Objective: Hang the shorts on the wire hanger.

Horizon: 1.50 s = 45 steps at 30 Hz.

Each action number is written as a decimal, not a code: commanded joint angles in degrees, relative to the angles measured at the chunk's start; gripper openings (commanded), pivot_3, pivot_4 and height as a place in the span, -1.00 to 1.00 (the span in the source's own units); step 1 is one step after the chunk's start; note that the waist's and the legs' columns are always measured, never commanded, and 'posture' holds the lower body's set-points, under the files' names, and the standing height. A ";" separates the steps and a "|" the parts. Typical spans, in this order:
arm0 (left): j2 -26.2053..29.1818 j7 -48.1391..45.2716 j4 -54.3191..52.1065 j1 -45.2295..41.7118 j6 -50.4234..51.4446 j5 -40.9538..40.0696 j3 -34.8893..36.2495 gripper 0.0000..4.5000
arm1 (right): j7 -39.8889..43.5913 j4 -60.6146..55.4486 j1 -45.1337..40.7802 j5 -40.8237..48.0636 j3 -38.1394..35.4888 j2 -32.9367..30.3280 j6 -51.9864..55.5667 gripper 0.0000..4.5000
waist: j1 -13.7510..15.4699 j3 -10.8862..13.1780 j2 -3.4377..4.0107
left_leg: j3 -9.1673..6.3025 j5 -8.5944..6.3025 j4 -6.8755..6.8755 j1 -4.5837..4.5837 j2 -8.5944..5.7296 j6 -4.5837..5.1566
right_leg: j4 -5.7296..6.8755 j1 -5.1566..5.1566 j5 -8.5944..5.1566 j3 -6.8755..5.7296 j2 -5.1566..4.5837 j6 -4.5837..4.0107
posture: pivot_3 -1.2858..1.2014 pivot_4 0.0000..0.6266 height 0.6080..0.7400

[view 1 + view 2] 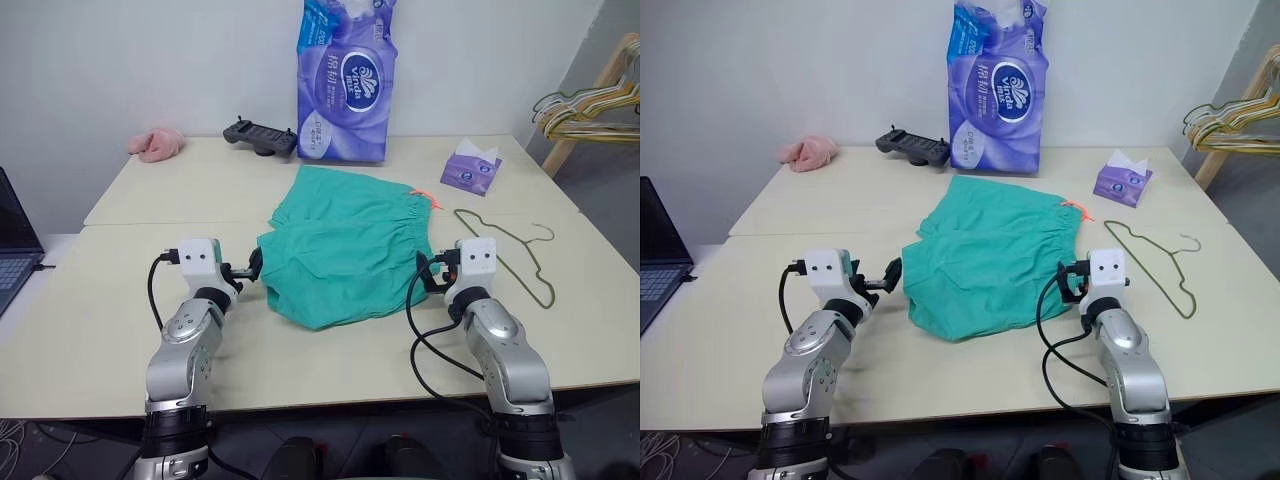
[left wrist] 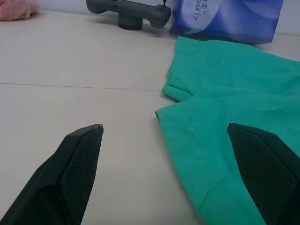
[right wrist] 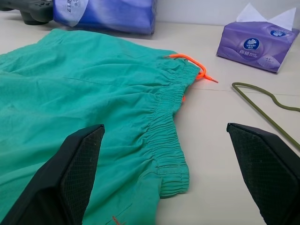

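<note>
- A pale table point(image 1: 120, 330) stands against a white wall.
- The shorts point(image 1: 345, 245) lie flat and folded at the table's middle, waistband toward the robot's right, with the orange drawstring point(image 3: 190, 63) poking out at the far corner.
- A purple tissue multipack point(image 1: 345, 75) stands upright behind the shorts.
- The left gripper point(image 1: 248, 268), jaws wide and holding nothing, hovers at the shorts' left edge.
- The right gripper point(image 1: 428, 270), jaws wide and empty too, sits by the waistband.
- The wire hanger point(image 1: 510, 250) lies flat, right of the shorts.
- A small purple tissue box point(image 1: 470, 170) shows a white tissue sticking out of its top.
- A black controller point(image 1: 260, 135) and a pink cloth point(image 1: 155, 145) rest by the wall.
</note>
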 commanded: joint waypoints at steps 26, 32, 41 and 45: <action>29.19 -61.02 8.50 -8.29 -20.43 4.29 -24.70 1.00 | 54.30 43.67 -21.88 -8.91 18.12 -32.07 -51.81 0.98 | -0.38 0.10 0.06 | 0.21 0.05 -0.02 0.87 0.14 0.18 | -0.04 0.79 -0.21 -0.01 0.14 -0.21 | 0.16 -0.86 1.00; 26.51 -61.45 24.64 -14.42 -32.83 11.73 -28.20 1.00 | 51.15 61.47 -31.55 -16.91 21.95 -29.31 -62.44 0.98 | -0.15 0.07 0.08 | 0.19 0.05 -0.05 0.84 0.11 0.18 | -0.05 0.76 -0.09 0.02 0.11 -0.37 | 0.16 -0.91 1.00; 20.78 -59.79 38.63 -21.04 -39.72 15.96 -28.49 1.00 | 44.71 76.97 -40.94 -26.13 26.38 -26.73 -69.47 0.98 | -0.04 -0.35 0.08 | 0.21 0.06 0.02 0.88 0.10 0.17 | 0.09 0.77 -0.05 0.06 0.08 -0.38 | 0.18 -0.98 1.00; 19.55 -60.92 40.53 -21.97 -40.17 16.30 -28.45 0.82 | 43.35 80.64 -43.10 -28.83 27.88 -26.67 -70.47 1.00 | -0.02 -1.00 0.19 | 0.20 0.06 0.03 0.89 0.09 0.16 | 0.14 0.76 -0.05 0.06 0.08 -0.39 | 0.18 -1.00 1.00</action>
